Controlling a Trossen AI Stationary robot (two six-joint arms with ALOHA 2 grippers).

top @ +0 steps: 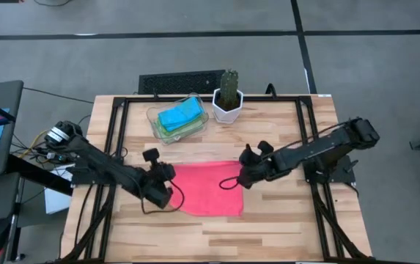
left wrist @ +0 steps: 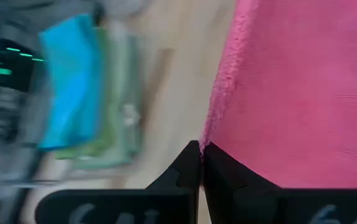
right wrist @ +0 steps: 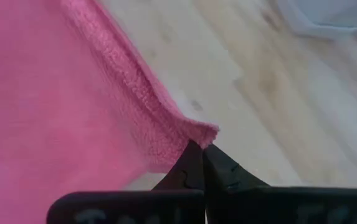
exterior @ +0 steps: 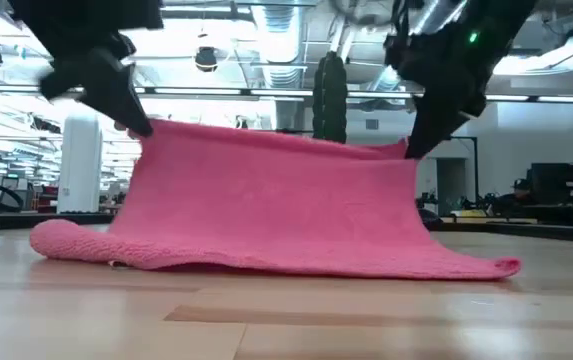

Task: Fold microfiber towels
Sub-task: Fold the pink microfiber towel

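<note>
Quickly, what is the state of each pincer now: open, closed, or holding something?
Left pincer: closed on a corner of the pink towel, lifted off the table.
Right pincer: closed on the other lifted corner of it.

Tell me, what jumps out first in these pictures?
A hot pink towel at the middle of the wooden table, its far edge lifted while the rest trails on the wood. The left pincer and right pincer each pinch one raised corner. Behind it sit a clear tray of folded blue and green towels and a potted cactus.
</note>
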